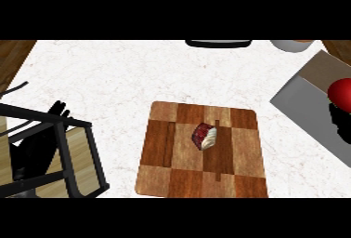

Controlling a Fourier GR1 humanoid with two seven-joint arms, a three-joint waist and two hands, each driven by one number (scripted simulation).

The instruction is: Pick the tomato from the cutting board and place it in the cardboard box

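The red round tomato (341, 93) is no longer on the board: it sits at the view's far right edge, over the grey-and-brown cardboard box (305, 88), with the black right hand (338, 122) touching it from below. How that hand is closed around it cannot be told, since the edge cuts off most of both. The step in hand looks like the placing. It probably goes best if the tomato is centred over the box's opening, clear of the grey flap, and lowered inside before it is let go, so that it cannot roll off onto the white marbled worktop (103, 69). At the left, the black left hand (27, 153) rests behind a black wire frame (65, 139), its fingers (58, 109) raised, straight and slightly spread, holding nothing. In the middle lies the chequered wooden cutting board (165, 158), which bears a small red-and-white wedge (205, 135). At the top edge are a dark flat object (219, 43) and a grey bowl (291, 45). All of these but the bowl, which is close by the box's far corner, lie well apart from the box, and none seems to block the way.
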